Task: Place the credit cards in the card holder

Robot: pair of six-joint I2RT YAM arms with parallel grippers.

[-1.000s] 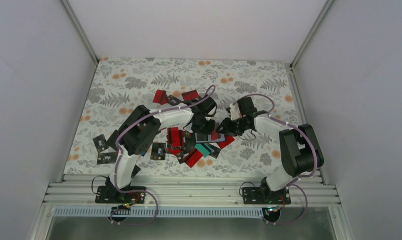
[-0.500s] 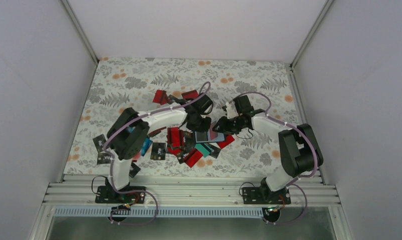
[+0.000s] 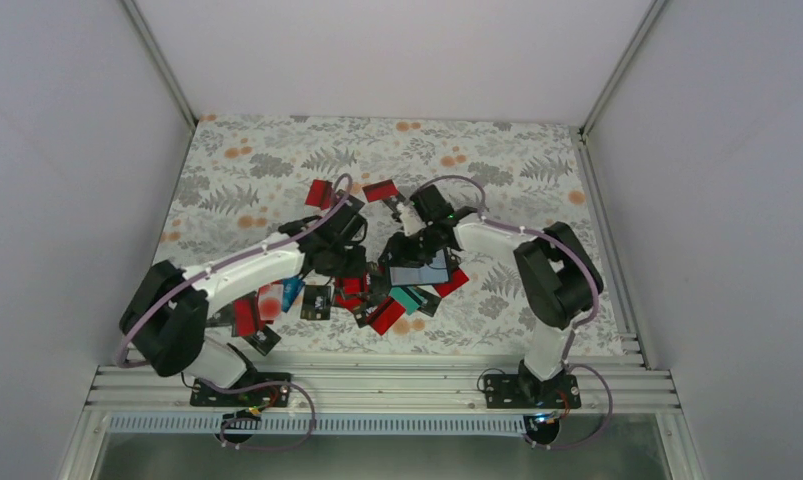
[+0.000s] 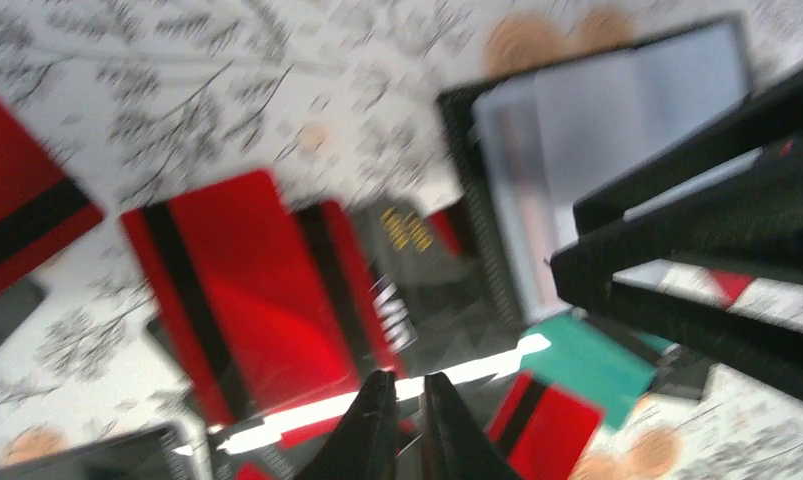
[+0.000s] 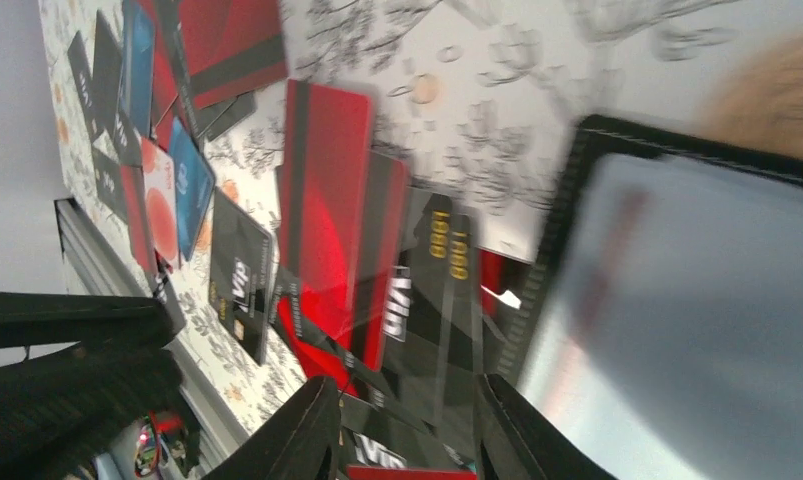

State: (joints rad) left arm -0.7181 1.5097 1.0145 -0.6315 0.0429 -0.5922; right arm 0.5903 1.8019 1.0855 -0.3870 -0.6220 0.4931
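Covering the table point(image 3: 227, 140) is a pale cloth point(image 3: 517, 170) printed with grey fern leaves and orange blossoms. Plain whitish walls point(image 3: 397, 50) close it in on three sides, with aluminium posts point(image 3: 617, 75) in the back corners. Ribbed aluminium rails point(image 3: 377, 385) run along the near edge, where both arm bases are bolted.

The credit cards point(image 3: 385, 315) lie scattered and overlapping around the middle of the cloth. Most are red, some are black with white print, and one is teal. Two red ones lie further back.

The card holder point(image 3: 422, 272), black-edged with a pale grey face, lies flat at the right of the heap, touching cards.

The right gripper point(image 5: 405, 385) hangs over the cards just beside the holder's edge, its fingers partly open.

The left gripper point(image 4: 405, 385) hovers low over red cards just left of the holder. Its fingers are drawn almost together, and blur hides whether they pinch a card.
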